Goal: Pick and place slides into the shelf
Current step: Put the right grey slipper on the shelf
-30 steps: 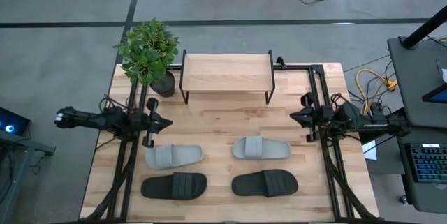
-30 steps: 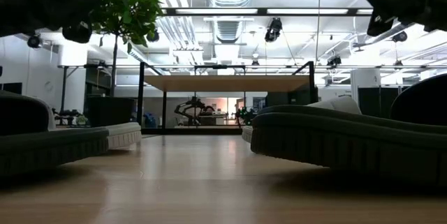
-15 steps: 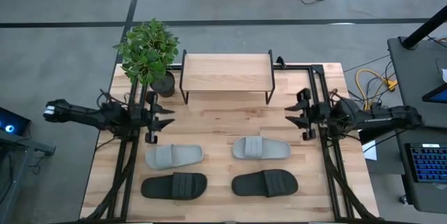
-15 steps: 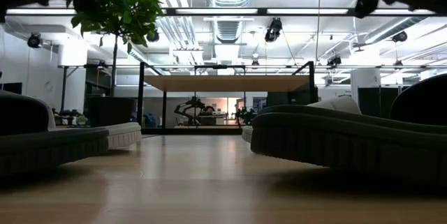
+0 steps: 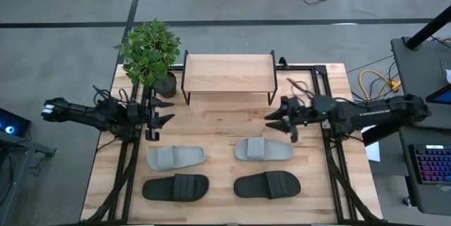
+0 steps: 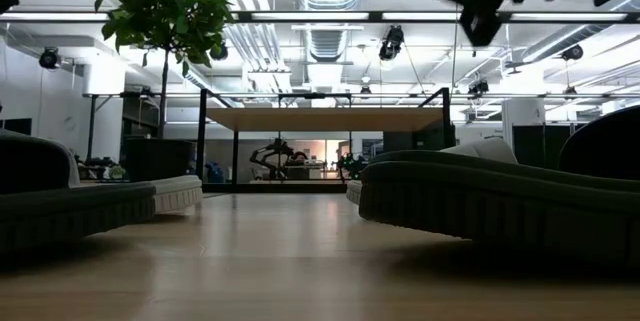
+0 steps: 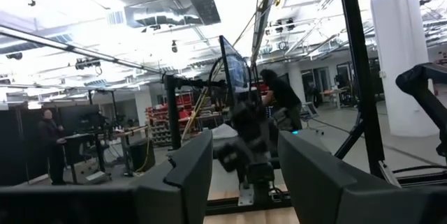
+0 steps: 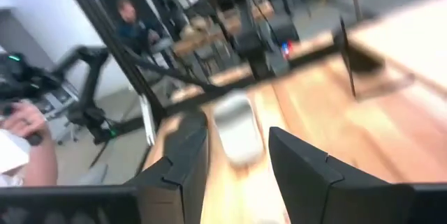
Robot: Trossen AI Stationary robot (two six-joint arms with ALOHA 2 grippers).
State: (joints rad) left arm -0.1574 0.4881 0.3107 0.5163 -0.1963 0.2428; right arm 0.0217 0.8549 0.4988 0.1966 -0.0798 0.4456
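Four slides lie sole-down on the table's near half: two light grey and two black. The shelf stands on thin black legs at the far middle. My left gripper hovers open at the left, above and beyond the left grey slide. My right gripper hovers open just beyond the right grey slide, reaching toward the table's middle. In the right wrist view, a grey slide shows between the open fingers, farther off. The left wrist view shows my left gripper holding nothing.
A potted plant stands at the far left corner beside the shelf. Black frame rails run along the table's left and right sides. Bare wood lies between the shelf and the slides. People show in the room beyond.
Both grippers have opened. My right gripper has reached out from the right side toward the table's middle, rolling. My left gripper has risen a little at the left. The slides have not moved.
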